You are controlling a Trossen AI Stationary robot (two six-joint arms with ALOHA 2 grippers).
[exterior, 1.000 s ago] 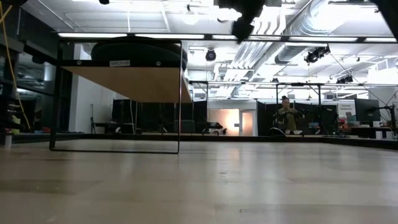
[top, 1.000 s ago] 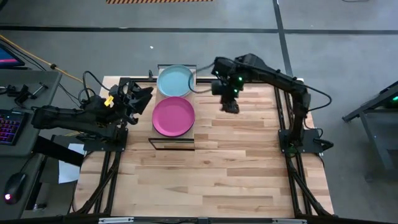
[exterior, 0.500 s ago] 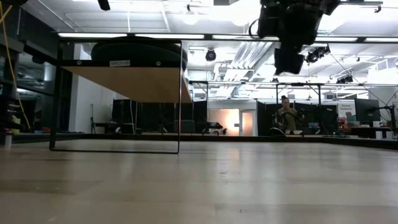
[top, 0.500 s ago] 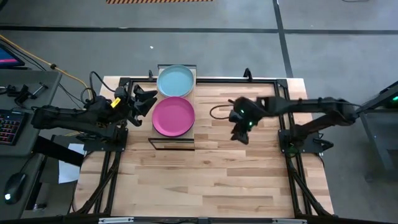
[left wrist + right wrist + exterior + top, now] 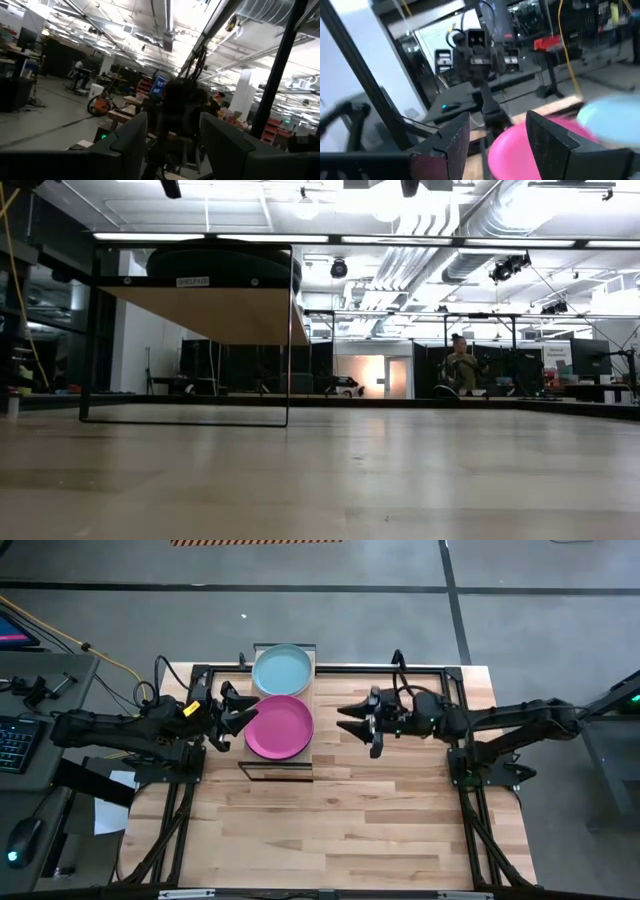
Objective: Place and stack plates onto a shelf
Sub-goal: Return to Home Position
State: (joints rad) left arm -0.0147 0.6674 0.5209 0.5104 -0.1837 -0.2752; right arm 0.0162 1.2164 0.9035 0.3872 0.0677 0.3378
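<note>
The shelf (image 5: 276, 768) stands at the table's far left, a light-wood board on a thin black frame. A light blue-green plate (image 5: 282, 670) lies on its far half and a magenta plate (image 5: 279, 727) on its near half. In the low view a dark stack of plates (image 5: 222, 260) rests on the board (image 5: 210, 310); its separate colours do not show. My left gripper (image 5: 245, 713) is open just left of the magenta plate and points at it. My right gripper (image 5: 345, 720) is open to the shelf's right and points level at the magenta plate (image 5: 530, 150).
The wooden tabletop (image 5: 340, 830) stretches bare toward the near edge and the right. A black frame rail (image 5: 400, 668) runs along the far edge. A desk with a keyboard (image 5: 15, 745) stands left of the table. A person (image 5: 462, 365) sits far off in the room.
My right gripper has come away from beside the light blue-green plate at the far edge, swung toward the near-right over the table, then turned from pointing down to level and returned toward the shelf's right side. My left gripper has shifted slightly toward the magenta plate.
</note>
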